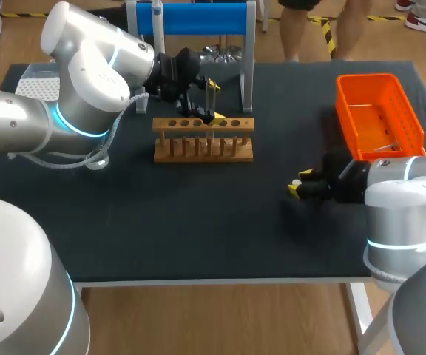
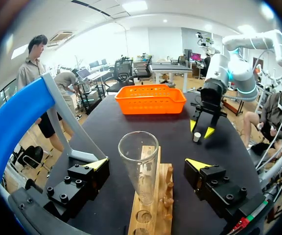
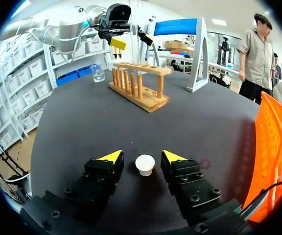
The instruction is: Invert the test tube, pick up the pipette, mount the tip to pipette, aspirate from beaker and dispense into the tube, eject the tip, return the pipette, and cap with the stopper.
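A clear glass test tube (image 2: 140, 166) stands upright, mouth up, in the wooden rack (image 1: 203, 139) at the back middle of the table. My left gripper (image 2: 147, 163) is open around the tube, with its yellow fingertips (image 2: 98, 163) wide on either side and clear of the glass. In the head view the left gripper (image 1: 214, 101) hangs over the rack. A small white stopper (image 3: 144, 165) sits on the dark mat between the fingers of my right gripper (image 3: 143, 156). A gap shows on each side of it, so the gripper is open. The right gripper (image 1: 299, 182) is low at the table's right.
An orange basket (image 1: 379, 115) stands at the back right, close behind my right arm. The blue pipette stand (image 1: 194, 18) rises behind the rack. A glass beaker (image 3: 98, 73) sits beyond the rack's far end, and a white tip box (image 1: 39, 85) at the back left.
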Robot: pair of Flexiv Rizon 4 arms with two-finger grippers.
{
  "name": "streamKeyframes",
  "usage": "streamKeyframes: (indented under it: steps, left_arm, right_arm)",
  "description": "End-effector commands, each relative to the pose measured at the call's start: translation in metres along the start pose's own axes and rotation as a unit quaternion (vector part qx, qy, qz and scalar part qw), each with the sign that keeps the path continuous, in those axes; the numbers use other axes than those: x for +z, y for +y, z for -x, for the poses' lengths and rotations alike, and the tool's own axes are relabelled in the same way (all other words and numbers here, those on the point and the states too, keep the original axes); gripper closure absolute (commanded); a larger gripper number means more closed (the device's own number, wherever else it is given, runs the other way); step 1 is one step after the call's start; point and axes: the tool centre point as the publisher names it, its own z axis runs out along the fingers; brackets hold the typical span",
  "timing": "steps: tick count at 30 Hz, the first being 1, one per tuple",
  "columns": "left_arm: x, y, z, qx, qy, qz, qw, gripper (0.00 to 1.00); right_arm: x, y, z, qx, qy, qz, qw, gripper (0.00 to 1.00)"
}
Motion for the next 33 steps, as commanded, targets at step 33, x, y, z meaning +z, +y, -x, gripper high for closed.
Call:
streamKeyframes:
  steps: [33]
  left_arm:
    - [-0.0001, -0.0007, 0.0012, -0.001, 0.003, 0.002, 1.0, 0.0]
  right_arm:
    - [0.0046, -0.0031, 0.0015, 0.003, 0.0, -0.006, 1.0, 0.58]
